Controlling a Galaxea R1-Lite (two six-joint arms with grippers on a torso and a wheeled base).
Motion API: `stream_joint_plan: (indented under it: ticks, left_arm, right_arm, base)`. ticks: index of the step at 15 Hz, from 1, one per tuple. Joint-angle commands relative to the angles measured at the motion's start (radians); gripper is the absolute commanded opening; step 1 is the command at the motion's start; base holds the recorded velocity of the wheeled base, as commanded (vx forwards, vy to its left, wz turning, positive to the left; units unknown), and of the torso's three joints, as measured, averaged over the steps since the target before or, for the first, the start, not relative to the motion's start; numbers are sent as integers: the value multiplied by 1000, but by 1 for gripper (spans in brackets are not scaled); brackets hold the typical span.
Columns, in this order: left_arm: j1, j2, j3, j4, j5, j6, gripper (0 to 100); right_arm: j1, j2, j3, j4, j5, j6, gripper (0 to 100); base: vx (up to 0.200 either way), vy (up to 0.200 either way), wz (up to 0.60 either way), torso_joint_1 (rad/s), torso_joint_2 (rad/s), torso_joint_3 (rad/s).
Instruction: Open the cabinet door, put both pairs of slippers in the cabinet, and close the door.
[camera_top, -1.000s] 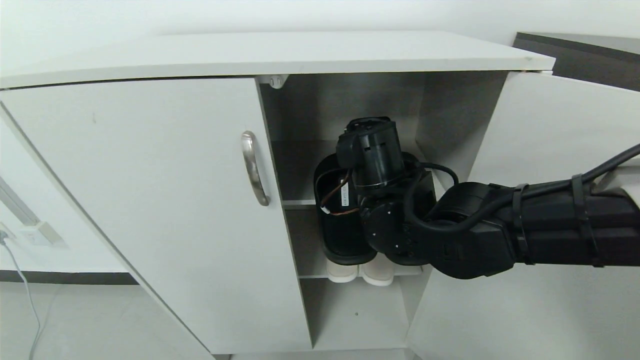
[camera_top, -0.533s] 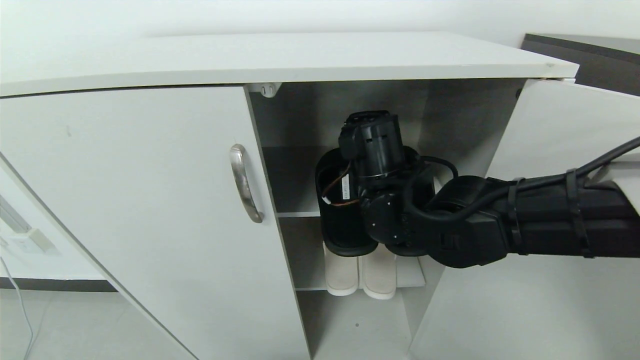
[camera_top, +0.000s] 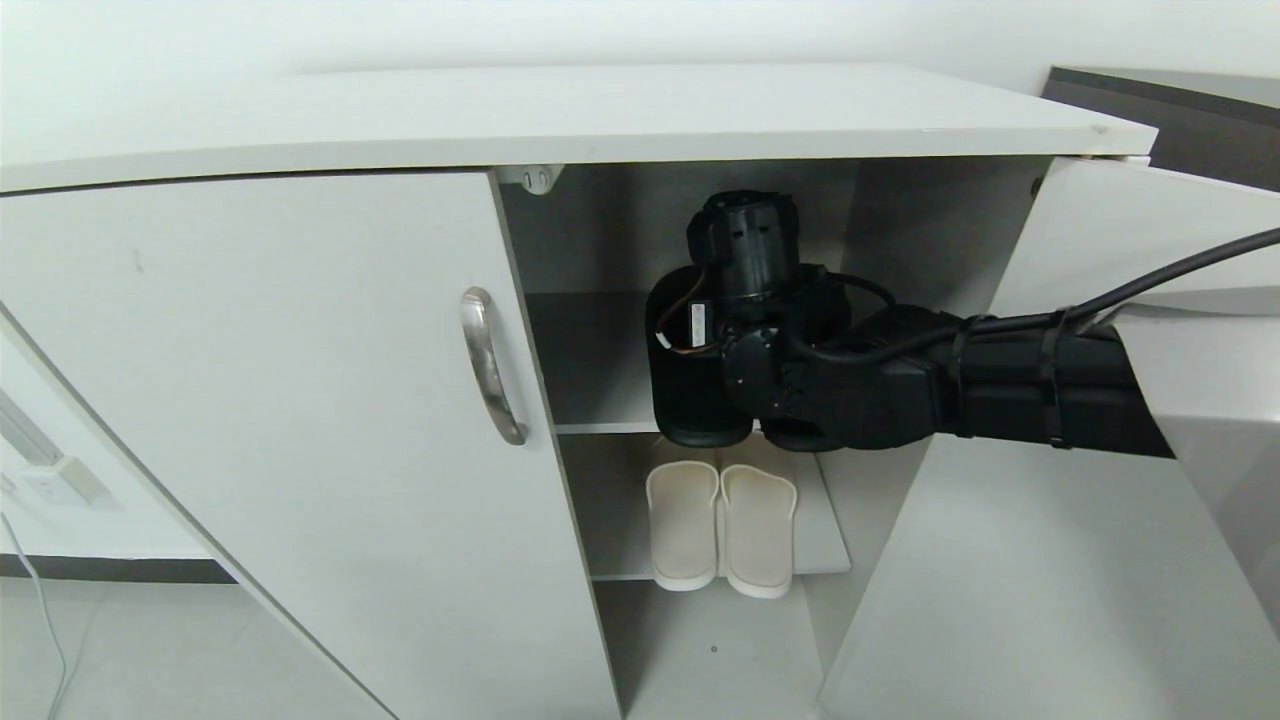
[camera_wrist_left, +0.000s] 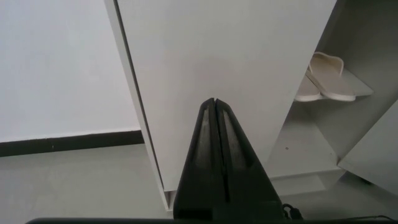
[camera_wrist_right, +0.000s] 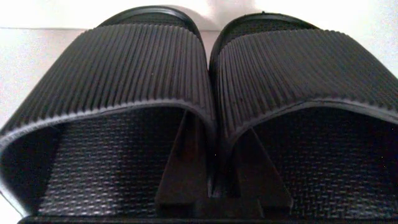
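The cabinet (camera_top: 600, 110) stands with its right door (camera_top: 1050, 560) swung open. The white slippers (camera_top: 722, 525) lie side by side on the lower shelf (camera_top: 825, 555). The right gripper (camera_wrist_right: 214, 180) pinches the black slippers (camera_top: 690, 400) together by their inner walls at the upper shelf (camera_top: 600, 400); I can't tell whether they rest on it. The left gripper (camera_wrist_left: 214, 124) hangs pressed closed and empty before the shut left door (camera_top: 280, 400).

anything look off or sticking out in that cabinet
Nothing spilled or damaged. The white slippers lie side by side on the lower shelf, but their near ends poke past its front edge. The black slippers, pinched in the right tool, also overhang the front edge of the upper shelf.
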Motion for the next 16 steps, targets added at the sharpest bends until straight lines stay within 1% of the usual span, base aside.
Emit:
stream_joint_plan:
  ticks: [1,3,9,10,16]
  left_arm:
    - [0,1,0,0,0,0,0]
    - [0,1,0,0,0,0,0]
    - [0,1,0,0,0,0,0]
    - [0,1,0,0,0,0,0]
    - [0,1,0,0,0,-2,0]
  right_arm:
    - [-14,45,-78,18,14,2,0]
    - [-23,65,-99,34,28,6,0]
    - [-26,82,-99,37,39,20,0]
    - [-26,82,-99,37,39,20,100]
    - [-20,64,-91,40,37,20,100]
  base:
    - [0,0,0,0,0,0]
    - [0,0,0,0,0,0]
    - [0,0,0,0,0,0]
    - [0,0,0,0,0,0]
    - [0,0,0,0,0,0]
